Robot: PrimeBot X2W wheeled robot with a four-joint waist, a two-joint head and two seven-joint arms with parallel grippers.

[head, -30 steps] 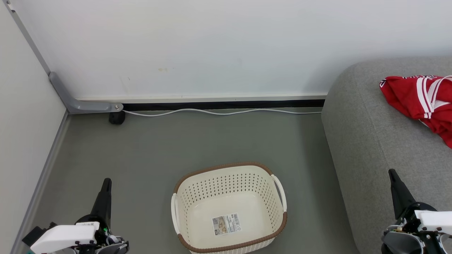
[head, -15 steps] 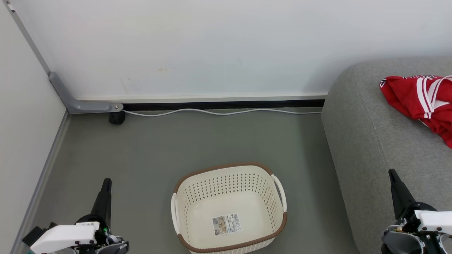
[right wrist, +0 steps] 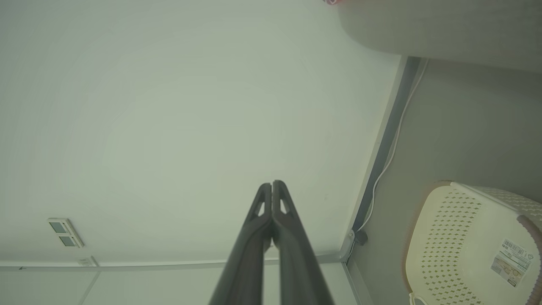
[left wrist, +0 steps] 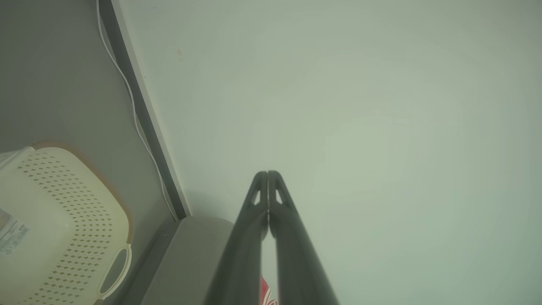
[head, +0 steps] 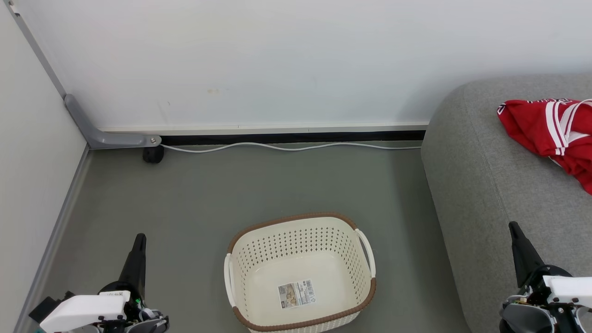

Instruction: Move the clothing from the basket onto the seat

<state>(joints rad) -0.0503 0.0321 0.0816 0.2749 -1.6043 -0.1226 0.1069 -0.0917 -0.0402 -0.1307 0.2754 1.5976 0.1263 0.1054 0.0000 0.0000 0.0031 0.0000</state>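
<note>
The red clothing (head: 550, 127) lies crumpled on the grey sofa (head: 481, 194), well in from its rounded end. The cream basket (head: 296, 238) sits on the floor (head: 208, 194) near that end, a paper label (head: 296, 293) on its bottom. To either side of the basket hover the left claw (head: 138, 237) and the right claw (head: 512, 225), each with its fingers pressed tight together, holding nothing.

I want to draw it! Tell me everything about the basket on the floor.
The basket is cream plastic, a rounded rectangle with rows of small holes in its walls, a brown woven-look rim, and a white handle on each side. It stands upright on the grey floor, apart from the sofa on its right. Inside lies only a paper label.
</note>
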